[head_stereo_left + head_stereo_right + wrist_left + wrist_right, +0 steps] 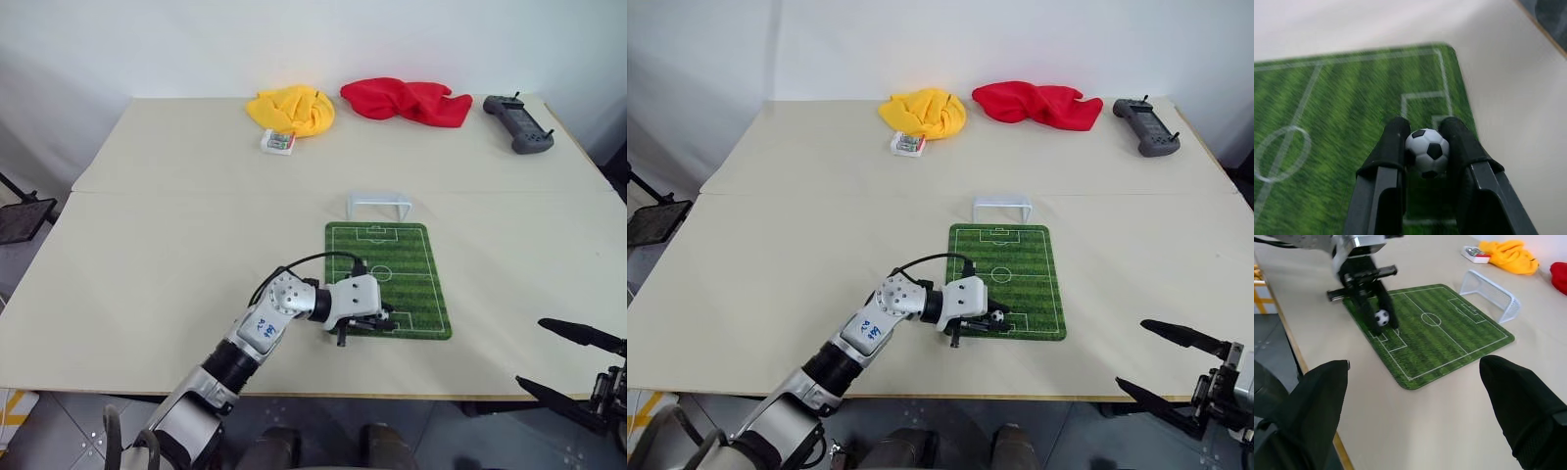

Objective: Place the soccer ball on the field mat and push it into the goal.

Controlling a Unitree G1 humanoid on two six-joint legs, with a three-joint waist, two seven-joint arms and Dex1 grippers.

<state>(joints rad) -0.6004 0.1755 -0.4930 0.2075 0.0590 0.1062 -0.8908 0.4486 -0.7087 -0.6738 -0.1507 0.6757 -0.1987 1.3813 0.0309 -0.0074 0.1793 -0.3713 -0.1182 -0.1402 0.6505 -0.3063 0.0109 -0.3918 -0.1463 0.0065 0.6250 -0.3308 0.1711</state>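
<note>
**Ball held over the near penalty box**

At the lower right of the head view, my right fingers (573, 367) stand spread wide with nothing between them, off the near edge of the surface (176, 255). Seen from that wrist, the two black fingertips (1317, 406) frame the pitch from either side.

Just right of and below the frame's centre, my left fingers (991, 319) are pinched narrow on the soccer ball (1427, 151), one black pad on each side of it. The ball sits between the tips, over the near end of the field mat (411, 279), above the white lines of the penalty box nearest me. Whether the ball touches the grass I cannot tell.

The mat lies flat, its long side running away from me up the frame. Just beyond its far short edge stands the goal (378, 205), white, low, its mouth turned toward the pitch.

Farther up, near the top of the frame, a small white box (277, 143) rests against a yellow cloth (292, 109). To the right of it lies a red cloth (407, 101), and at the upper right corner of the surface a grey handheld controller (518, 123).
</note>
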